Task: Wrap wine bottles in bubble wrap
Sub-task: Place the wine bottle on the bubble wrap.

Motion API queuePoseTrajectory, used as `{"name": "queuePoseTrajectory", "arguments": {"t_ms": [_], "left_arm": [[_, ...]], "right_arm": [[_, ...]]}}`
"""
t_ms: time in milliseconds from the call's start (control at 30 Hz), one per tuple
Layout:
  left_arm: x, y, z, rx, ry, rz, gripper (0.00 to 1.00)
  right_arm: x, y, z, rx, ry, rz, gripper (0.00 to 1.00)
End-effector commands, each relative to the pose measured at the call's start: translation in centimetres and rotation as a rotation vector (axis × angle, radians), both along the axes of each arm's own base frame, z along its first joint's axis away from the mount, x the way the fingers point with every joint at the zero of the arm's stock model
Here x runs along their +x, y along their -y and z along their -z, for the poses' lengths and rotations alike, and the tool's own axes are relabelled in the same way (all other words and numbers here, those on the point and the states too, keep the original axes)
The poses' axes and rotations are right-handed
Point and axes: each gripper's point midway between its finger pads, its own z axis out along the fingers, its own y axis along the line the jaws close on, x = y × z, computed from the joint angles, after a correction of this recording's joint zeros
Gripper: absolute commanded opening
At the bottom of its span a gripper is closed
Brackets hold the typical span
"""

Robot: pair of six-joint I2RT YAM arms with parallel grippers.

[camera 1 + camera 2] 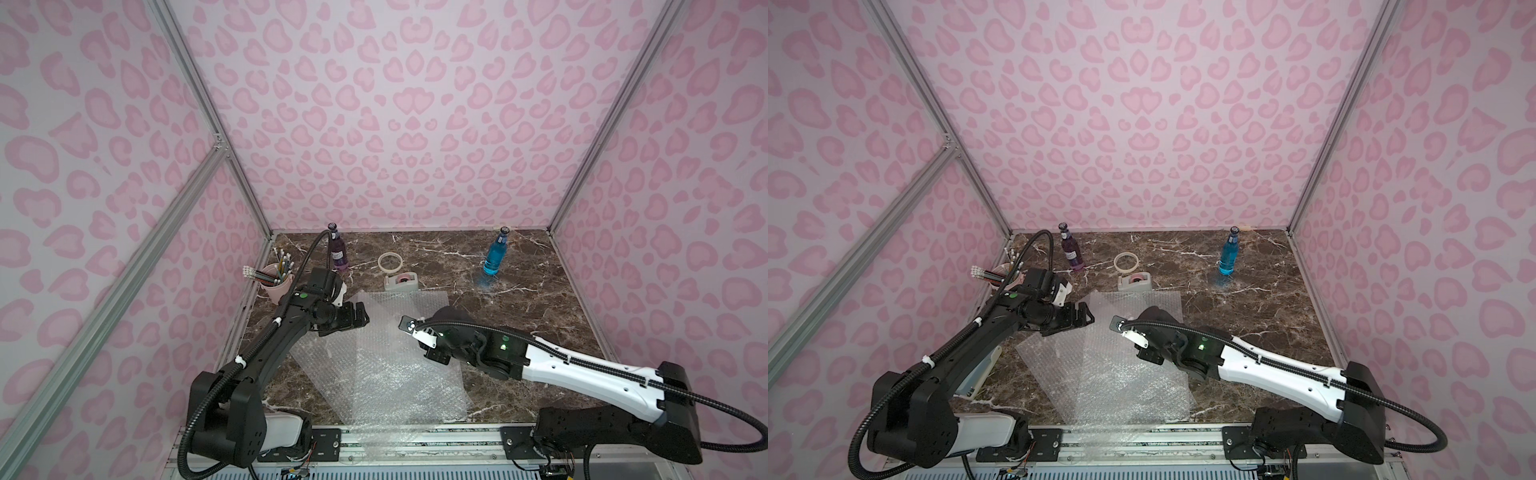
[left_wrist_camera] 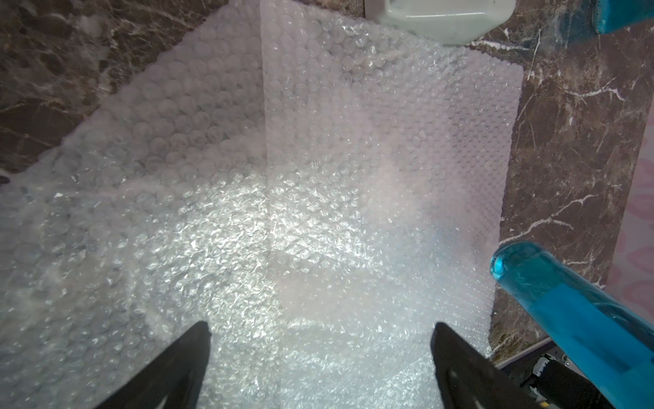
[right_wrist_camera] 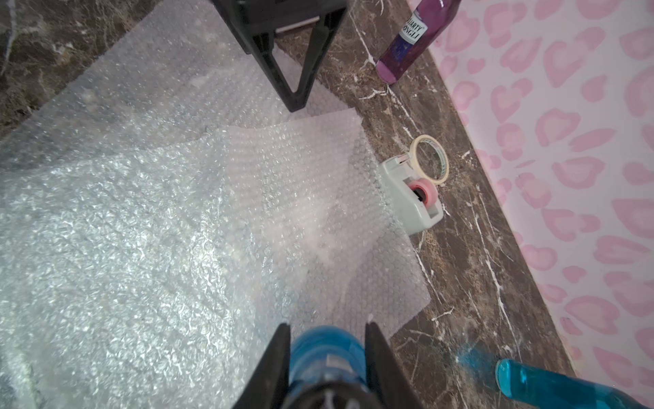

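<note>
You see three bottles: purple bottle [image 1: 337, 249] at eleven o'clock, blue bottle [image 1: 494, 257] at one, held bottle [image 3: 329, 350] clamped in right gripper [image 3: 327, 327]; left gripper [image 2: 318, 325] spread wide.

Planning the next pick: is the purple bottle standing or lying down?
Standing: the purple bottle rests on its base with its cap uppermost, in both top views.

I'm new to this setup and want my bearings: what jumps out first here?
The pink heart-print walls surround everything. Overlapping bubble wrap sheets cover the middle of the dark marble table, and the right gripper holds a blue bottle by their edge. A purple bottle stands near the back wall.
</note>
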Motion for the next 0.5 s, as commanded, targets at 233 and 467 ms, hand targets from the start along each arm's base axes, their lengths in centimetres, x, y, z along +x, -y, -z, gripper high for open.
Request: {"name": "queuePoseTrajectory", "arguments": {"t_ms": [233, 467], "left_arm": [[0.3, 0.0, -0.5, 0.008, 0.002, 0.026, 0.99], [0.3, 0.1, -0.4, 0.0, 0.0, 0.024, 0.99]], "right_arm": [[-3.6, 1.8, -0.3, 0.072, -0.111, -0.002, 0.0], [-2.5, 0.7, 3.2, -0.023, -0.114, 0.014, 0.0]]}}
